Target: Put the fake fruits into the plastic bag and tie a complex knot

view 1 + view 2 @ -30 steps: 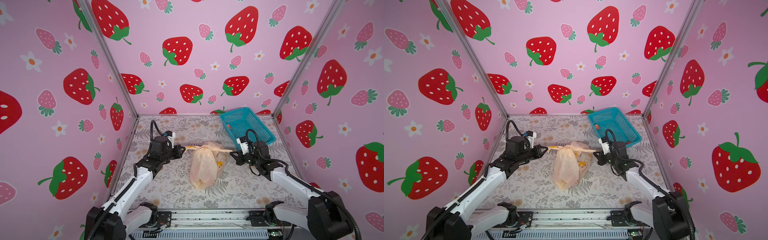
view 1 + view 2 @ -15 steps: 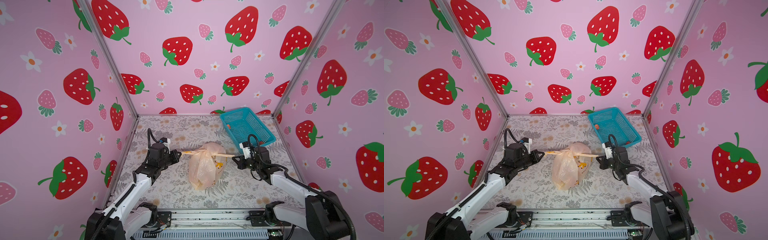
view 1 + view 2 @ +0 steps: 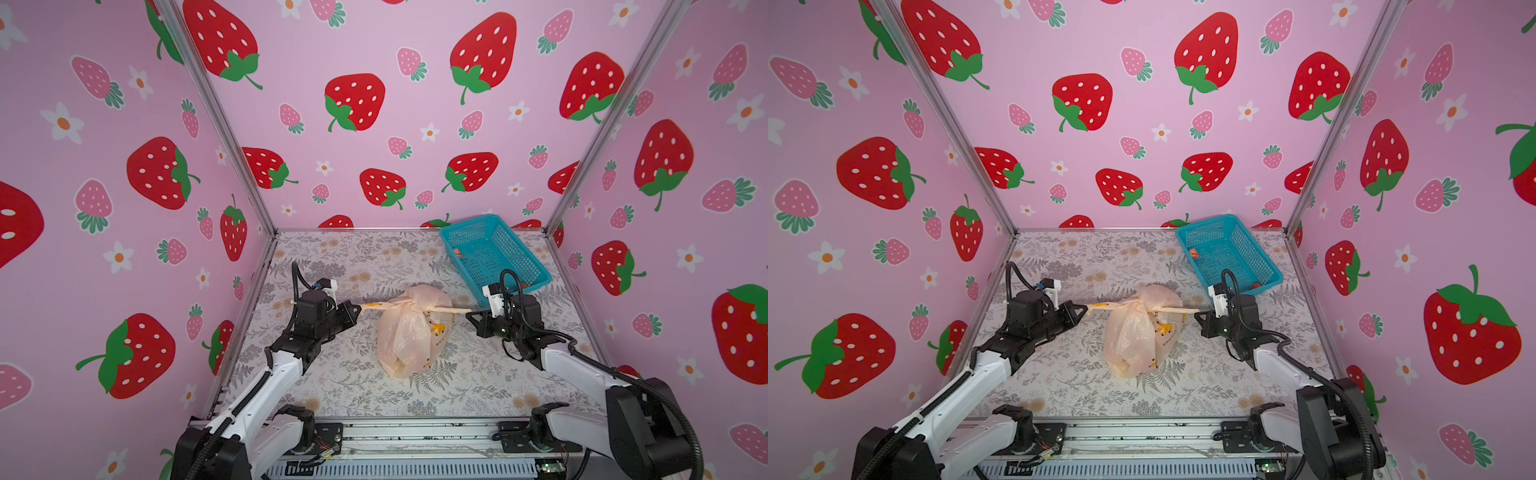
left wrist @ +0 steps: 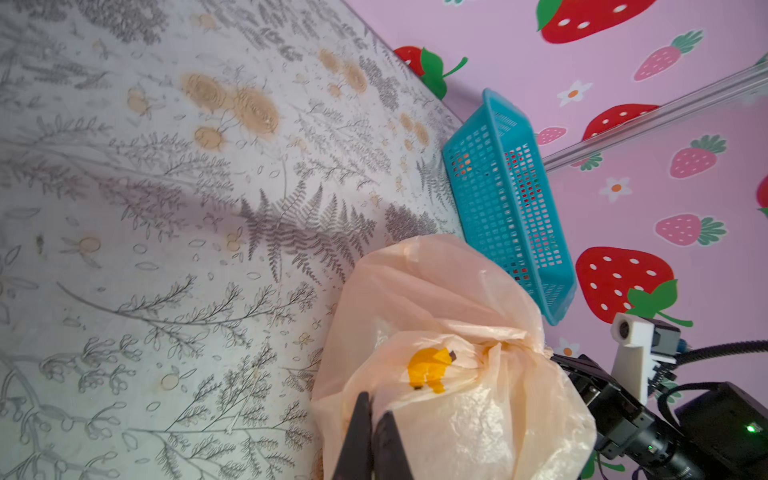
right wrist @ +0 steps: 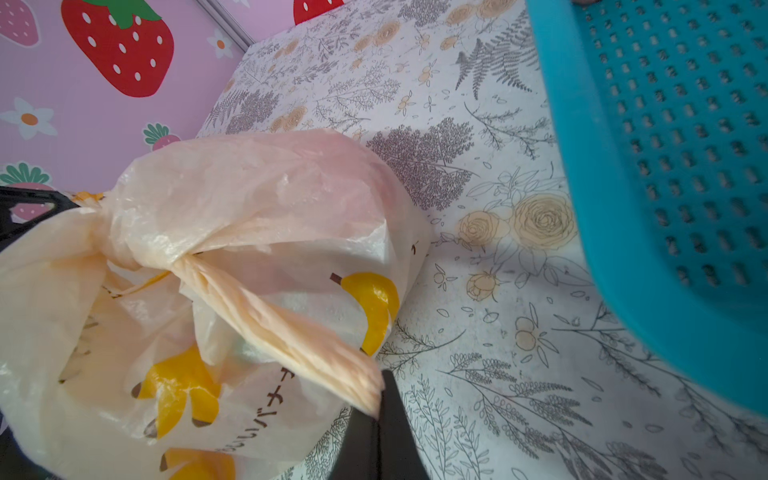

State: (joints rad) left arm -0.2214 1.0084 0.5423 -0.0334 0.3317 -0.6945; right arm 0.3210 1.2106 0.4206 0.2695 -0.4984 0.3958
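The plastic bag [image 3: 409, 336] [image 3: 1138, 338], peach with yellow bananas, lies in the middle of the floral table. Its two handle strips are crossed in a knot [image 3: 409, 306] at its top and stretched sideways. My left gripper [image 3: 356, 309] [image 3: 1084, 308] [image 4: 374, 411] is shut on the left strip. On the other side my right gripper [image 3: 469, 316] [image 3: 1198, 314] [image 5: 380, 399] is shut on the right strip [image 5: 291, 332]. Two small fake fruits [image 3: 457, 252] [image 3: 1255, 285] lie in the blue basket. Whatever is inside the bag is hidden by its film.
The blue mesh basket [image 3: 498, 253] [image 3: 1233, 249] [image 4: 511, 216] stands at the back right, turned at an angle to the wall, just behind my right wrist; its side fills the right part of the right wrist view [image 5: 665, 166]. Pink strawberry walls close in the table on three sides.
Both grippers have drawn slightly apart and toward the front, and the handle strips now run straighter and tauter across the bag's top. The bag has stayed in its place.
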